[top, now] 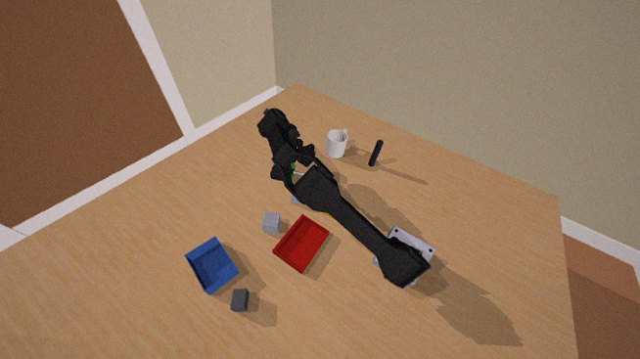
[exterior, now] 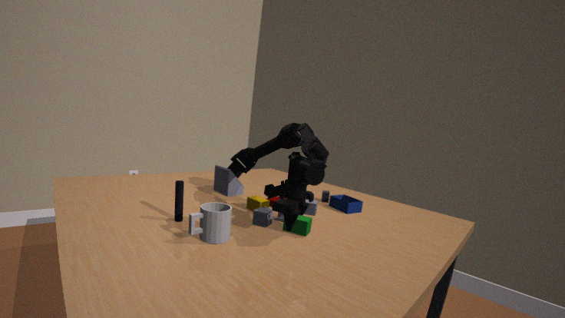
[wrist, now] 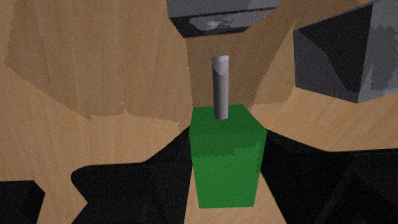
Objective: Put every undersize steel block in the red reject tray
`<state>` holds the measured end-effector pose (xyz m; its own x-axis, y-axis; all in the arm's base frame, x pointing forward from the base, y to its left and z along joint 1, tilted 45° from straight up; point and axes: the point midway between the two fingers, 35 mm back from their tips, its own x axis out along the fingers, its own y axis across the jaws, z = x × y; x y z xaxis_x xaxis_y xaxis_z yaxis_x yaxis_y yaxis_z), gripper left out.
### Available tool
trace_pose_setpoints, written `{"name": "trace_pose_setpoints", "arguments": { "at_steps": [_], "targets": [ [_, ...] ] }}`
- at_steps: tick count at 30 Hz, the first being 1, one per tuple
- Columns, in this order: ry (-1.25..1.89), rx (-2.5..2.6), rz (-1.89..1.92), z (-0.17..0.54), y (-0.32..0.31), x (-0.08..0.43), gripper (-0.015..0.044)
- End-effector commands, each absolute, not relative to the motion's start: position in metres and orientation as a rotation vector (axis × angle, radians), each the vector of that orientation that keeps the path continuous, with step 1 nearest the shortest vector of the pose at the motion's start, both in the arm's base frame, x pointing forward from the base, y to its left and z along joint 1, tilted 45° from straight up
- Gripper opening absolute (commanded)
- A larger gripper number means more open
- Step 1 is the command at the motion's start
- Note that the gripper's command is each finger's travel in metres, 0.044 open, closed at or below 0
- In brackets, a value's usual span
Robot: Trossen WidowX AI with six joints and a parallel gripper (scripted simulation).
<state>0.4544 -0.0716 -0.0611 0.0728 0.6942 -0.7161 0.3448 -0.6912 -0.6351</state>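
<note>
Your red tray [top: 289, 263] [exterior: 274, 200] sits mid-table, no block visible inside from above. Toward the table's far corner, your claw [exterior: 297, 226] [wrist: 218, 127] stands part-open, clamped on the green gauge [top: 292, 167] [exterior: 303, 225] [wrist: 227, 175]. Its pin is clear of the nearest block [wrist: 222, 21]. Sorting, and setting the gauge down, seem left.

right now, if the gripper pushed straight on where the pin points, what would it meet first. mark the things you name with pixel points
Probably the grey steel block [wrist: 222, 11] just past the tip of the green gauge's pin [wrist: 220, 87]; the height match is hard to judge.
</note>
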Motion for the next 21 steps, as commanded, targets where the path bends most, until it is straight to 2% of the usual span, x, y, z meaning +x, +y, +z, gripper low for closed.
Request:
{"name": "trace_pose_setpoints", "arguments": {
  "at_steps": [1, 4, 21],
  "targets": [
    [-1.032, -2.059, 1.648, -0.054, -0.079, 0.455, 0.0000],
    [-1.040, -2.056, 1.655, -0.037, -0.095, 0.450, 0.0000],
    [-1.051, -2.036, 1.660, -0.037, -0.090, 0.451, 0.0000]
  ]
}}
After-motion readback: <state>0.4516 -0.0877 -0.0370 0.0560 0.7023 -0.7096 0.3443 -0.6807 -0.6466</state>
